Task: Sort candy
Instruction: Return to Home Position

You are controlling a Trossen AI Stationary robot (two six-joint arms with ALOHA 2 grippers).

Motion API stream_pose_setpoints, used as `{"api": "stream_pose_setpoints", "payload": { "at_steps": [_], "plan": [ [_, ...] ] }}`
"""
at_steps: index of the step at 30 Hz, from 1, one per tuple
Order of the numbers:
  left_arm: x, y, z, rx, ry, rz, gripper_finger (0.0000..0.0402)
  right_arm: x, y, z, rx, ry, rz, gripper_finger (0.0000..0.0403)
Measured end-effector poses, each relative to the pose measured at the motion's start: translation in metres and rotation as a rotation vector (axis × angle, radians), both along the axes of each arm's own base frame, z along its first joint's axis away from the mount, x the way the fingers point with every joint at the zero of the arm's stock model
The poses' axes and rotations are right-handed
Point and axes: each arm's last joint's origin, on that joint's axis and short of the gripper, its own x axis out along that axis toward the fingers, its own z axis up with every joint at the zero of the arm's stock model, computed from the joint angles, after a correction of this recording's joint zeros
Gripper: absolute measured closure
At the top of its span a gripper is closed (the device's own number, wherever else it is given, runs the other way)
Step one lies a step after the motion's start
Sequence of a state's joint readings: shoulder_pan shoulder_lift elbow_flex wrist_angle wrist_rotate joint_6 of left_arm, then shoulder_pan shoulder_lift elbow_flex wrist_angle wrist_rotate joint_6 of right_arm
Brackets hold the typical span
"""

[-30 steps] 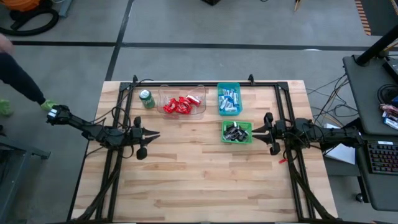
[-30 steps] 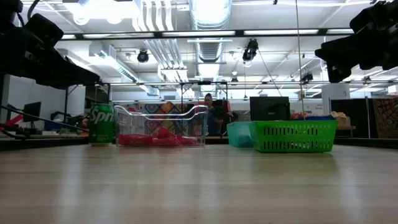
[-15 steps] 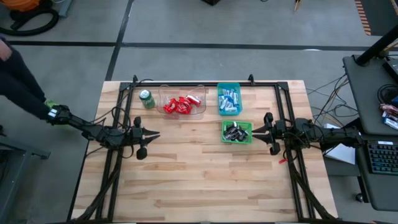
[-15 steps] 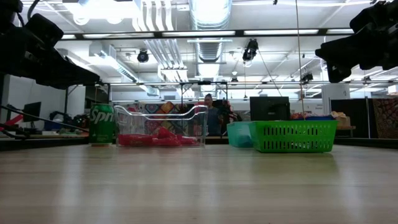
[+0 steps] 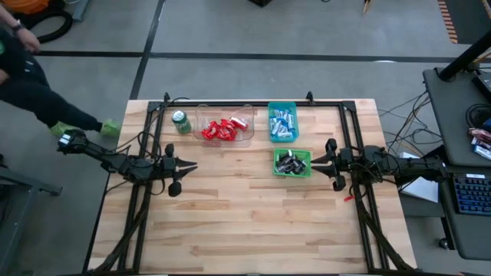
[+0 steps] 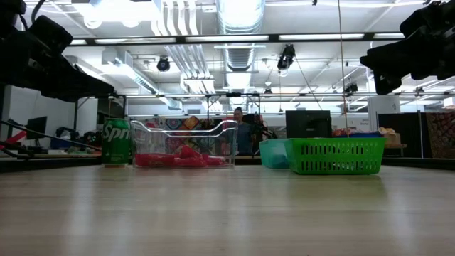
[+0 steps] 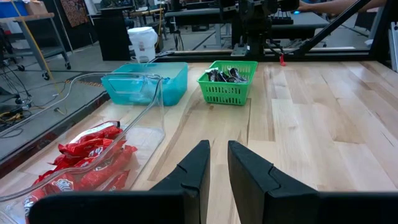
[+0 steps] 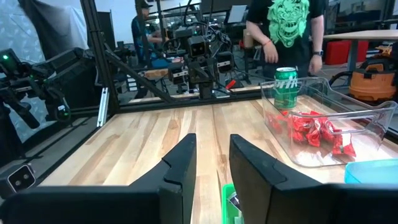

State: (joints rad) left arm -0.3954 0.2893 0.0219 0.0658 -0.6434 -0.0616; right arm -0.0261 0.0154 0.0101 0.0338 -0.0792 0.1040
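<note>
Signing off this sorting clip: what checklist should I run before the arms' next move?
1. Left gripper empty: ok.
2. Right gripper empty: ok.
3. Red candy in transparent bin: ok.
4. Blue candy in teal bin, dark candy in green basket: ok.
5. Small red item by right arm, candy or not: cannot tell.
6. Person clear of left arm: not ok, stands close beside its rear.

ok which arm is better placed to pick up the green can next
Left. The green can stands at the left end of the row, close to the left pincer. The right pincer sits across the table, with the clear bin and the green basket in between.
</note>
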Motion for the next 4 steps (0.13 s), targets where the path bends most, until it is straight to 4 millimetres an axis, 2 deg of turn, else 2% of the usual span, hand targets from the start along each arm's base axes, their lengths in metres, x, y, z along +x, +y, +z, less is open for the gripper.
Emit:
{"api": "stream_pose_setpoints", "payload": {
  "at_steps": [4],
  "plan": [
    [0.0, 0.0, 0.0, 0.0, 0.0, 0.0, 0.0361, 0.0, 0.0, 0.0, 0.0, 0.0, 0.0, 0.0325]
  ]
}}
